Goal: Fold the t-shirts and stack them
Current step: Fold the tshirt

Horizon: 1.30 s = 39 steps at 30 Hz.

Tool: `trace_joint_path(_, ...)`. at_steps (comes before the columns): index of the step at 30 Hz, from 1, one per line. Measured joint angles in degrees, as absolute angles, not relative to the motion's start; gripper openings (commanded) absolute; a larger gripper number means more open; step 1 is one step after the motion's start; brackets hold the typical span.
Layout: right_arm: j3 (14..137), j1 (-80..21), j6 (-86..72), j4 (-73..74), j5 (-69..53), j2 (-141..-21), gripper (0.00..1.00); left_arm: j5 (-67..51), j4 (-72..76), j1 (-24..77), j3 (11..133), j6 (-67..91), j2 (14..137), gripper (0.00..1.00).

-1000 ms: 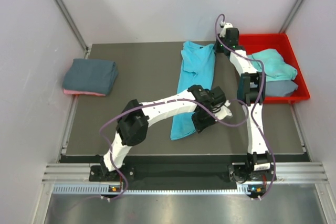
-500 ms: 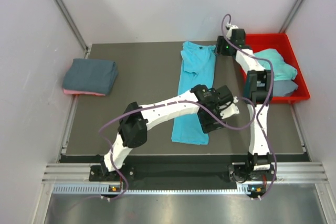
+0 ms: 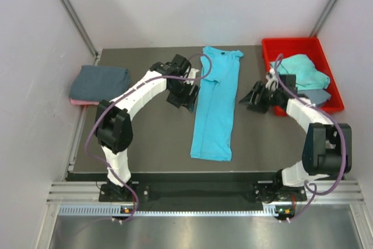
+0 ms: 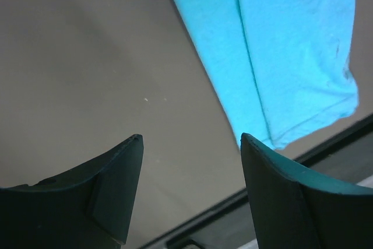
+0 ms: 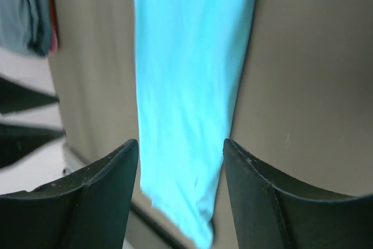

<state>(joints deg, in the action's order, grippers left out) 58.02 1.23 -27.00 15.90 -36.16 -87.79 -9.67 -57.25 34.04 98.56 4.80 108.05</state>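
Flanking a turquoise t-shirt (image 3: 214, 106) folded into a long strip, both sets of jaws stood wide open and held nothing.

The strip lay flat on the table (image 3: 151, 138), running from 12 o'clock down toward 6 o'clock through the centre. The left arm (image 3: 143, 91) put the left jaws just off the strip's 9 o'clock edge, parted over bare table. The right arm (image 3: 300, 109) held the right jaws near the 3 o'clock edge, apart from the cloth and gaping toward it. At the table's 9 o'clock edge a folded slate blue-grey t-shirt (image 3: 100, 83) rested on a pink t-shirt (image 3: 87, 103). At 2 o'clock the red bin (image 3: 291, 43) held a crumpled teal t-shirt (image 3: 303, 68) over another blue-grey t-shirt (image 3: 317, 94).
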Motion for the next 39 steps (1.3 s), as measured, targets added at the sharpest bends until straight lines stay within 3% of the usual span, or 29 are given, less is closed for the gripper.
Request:
trace_joint_path(5,40.7,0.7,-29.8,18.3,-41.8,-82.0,0.59,-20.0,-56.4,30.7,93.5,10.9,109.9,0.72)
trace_joint_path(12,28.8,-1.4,-32.2,18.7,-44.4,-76.5,0.58,-31.3,-52.8,30.3,79.9,18.1,109.8,0.71)
trace_joint_path(25,27.8,-10.9,-33.7,18.3,-42.5,-79.6,0.56,-39.6,-45.8,30.3,69.1,26.6,109.9,0.69)
trace_joint_path(39,27.4,-14.2,-36.6,15.8,-42.4,-81.0,0.53,-45.0,-35.5,32.8,61.3,34.7,110.6,0.58)
